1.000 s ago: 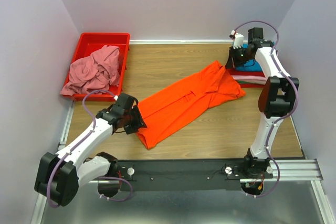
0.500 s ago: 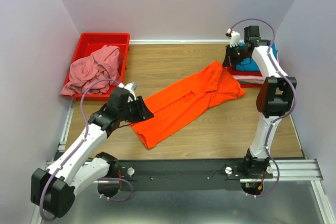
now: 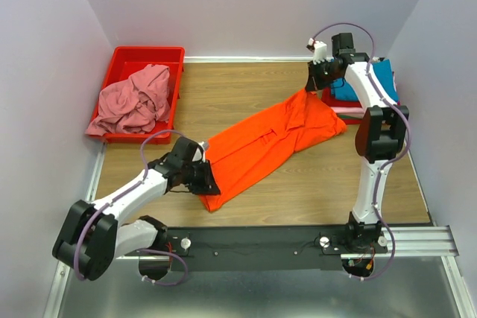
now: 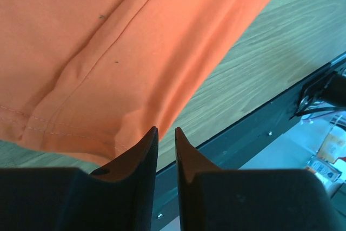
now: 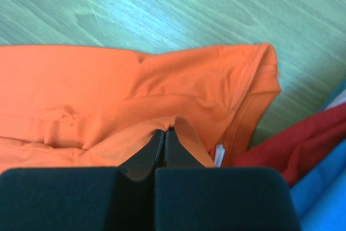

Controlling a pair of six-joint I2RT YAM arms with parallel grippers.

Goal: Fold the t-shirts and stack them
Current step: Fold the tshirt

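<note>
Creased bright orange cloth t-shirt lies stretched diagonally; right gripper pinches its far end, left gripper narrowly parted at near hem.

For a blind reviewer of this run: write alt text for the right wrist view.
The right gripper is shut on a raised fold of the orange t-shirt, which lies rumpled on the wooden table. Red cloth and blue cloth show at the lower right corner.

Bright orange t-shirt, dusty pink t-shirt, red bin
</note>
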